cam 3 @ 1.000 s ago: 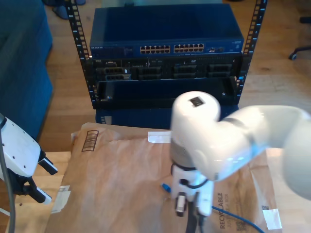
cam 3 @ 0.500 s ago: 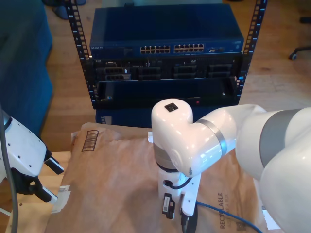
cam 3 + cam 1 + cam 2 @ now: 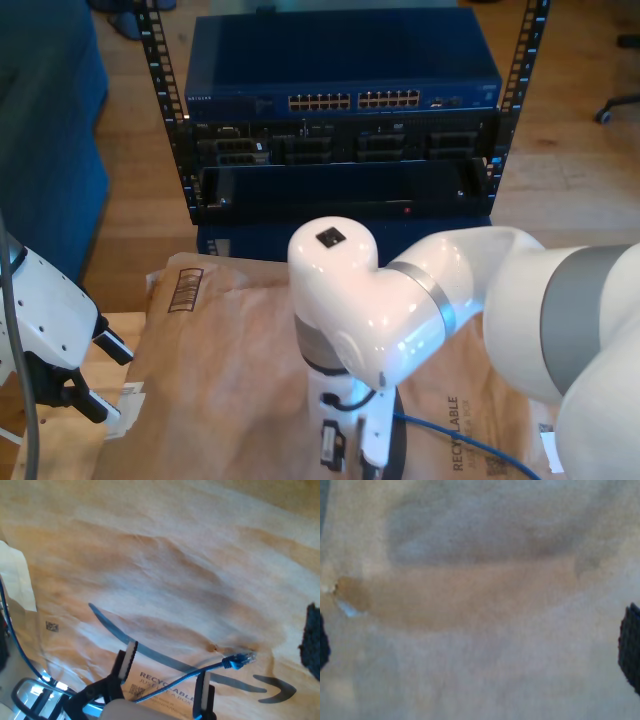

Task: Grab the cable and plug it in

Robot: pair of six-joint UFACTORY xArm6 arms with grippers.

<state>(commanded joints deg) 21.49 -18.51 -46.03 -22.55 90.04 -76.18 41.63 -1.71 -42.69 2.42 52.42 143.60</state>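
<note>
My first end effector (image 3: 166, 680), fingers spread, at the left edge of the brown paper, away from the cable (image 3: 200, 670); my second end effector (image 3: 480, 635) also spread

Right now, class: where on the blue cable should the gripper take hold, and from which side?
Probably just behind the plug, on the cable lying flat on the brown paper. Come from above: my second gripper is open and already near it.

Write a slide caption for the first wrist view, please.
Open hand poised over the blue cable lying on brown paper.
</note>
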